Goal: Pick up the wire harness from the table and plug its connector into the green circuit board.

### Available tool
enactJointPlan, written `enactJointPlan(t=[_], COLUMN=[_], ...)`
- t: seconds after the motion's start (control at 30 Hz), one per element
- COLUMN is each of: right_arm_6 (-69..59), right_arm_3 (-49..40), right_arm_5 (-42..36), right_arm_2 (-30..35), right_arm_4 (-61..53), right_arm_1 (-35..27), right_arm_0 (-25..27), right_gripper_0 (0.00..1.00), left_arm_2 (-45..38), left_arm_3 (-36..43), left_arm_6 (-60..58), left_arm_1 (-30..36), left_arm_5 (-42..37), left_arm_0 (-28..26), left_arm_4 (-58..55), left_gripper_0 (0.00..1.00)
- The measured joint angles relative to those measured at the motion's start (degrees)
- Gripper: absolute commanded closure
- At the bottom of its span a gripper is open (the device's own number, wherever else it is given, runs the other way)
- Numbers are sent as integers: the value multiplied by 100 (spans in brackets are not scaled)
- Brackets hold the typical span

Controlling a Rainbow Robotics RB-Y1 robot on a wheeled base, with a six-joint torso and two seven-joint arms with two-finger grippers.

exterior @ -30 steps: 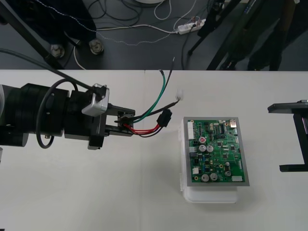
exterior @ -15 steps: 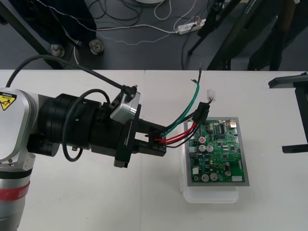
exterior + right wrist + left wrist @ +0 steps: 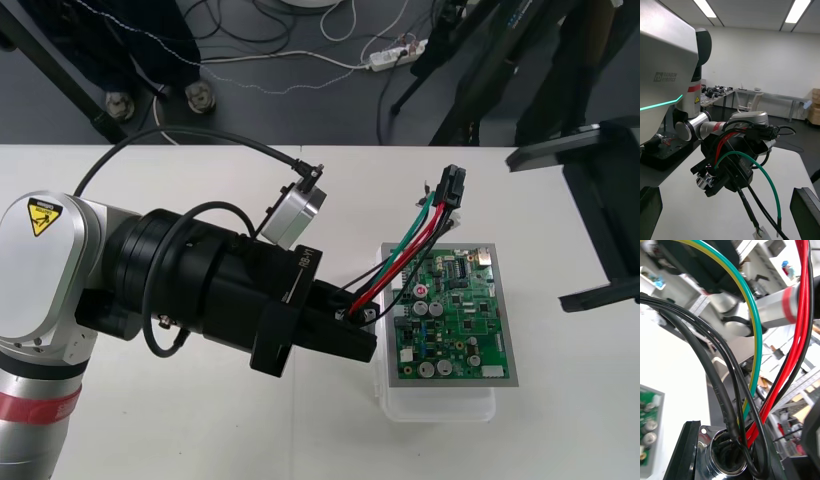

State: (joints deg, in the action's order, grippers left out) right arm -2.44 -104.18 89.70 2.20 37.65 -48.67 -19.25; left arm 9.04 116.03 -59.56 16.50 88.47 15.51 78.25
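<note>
The left gripper point(image 3: 718, 177) is above the counter point(image 3: 673, 213), clamped on the metal socket point(image 3: 704, 181) of the wire harness point(image 3: 768, 177). Red, black and green wires loop out from this gripper. The right gripper point(image 3: 728, 210) keeps its fingers point(image 3: 805, 210) far apart, off to the right of the left gripper.

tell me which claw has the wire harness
The left claw, shut on the round metal socket of the wire harness; the right claw stands open, empty.
</note>
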Motion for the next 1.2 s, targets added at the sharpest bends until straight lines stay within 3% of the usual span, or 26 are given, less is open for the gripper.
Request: enactJointPlan(t=[0.37,1.2], right_arm_6=[0,-4], right_arm_3=[835,969], right_arm_5=[0,0], right_arm_2=[-1195,-1439], right_arm_4=[-5,-5], right_arm_1=[0,392], right_arm_0=[-1056,-1750], right_gripper_0=[0,0], left_arm_2=[108,628], left_arm_3=[1,1], left_arm_6=[-1049,-1219], left_arm_1=[-1,-1], left_arm_5=[1,2], left_arm_0=[-28,-195], left_arm_4=[-428,-584], left_gripper_0=[100,100])
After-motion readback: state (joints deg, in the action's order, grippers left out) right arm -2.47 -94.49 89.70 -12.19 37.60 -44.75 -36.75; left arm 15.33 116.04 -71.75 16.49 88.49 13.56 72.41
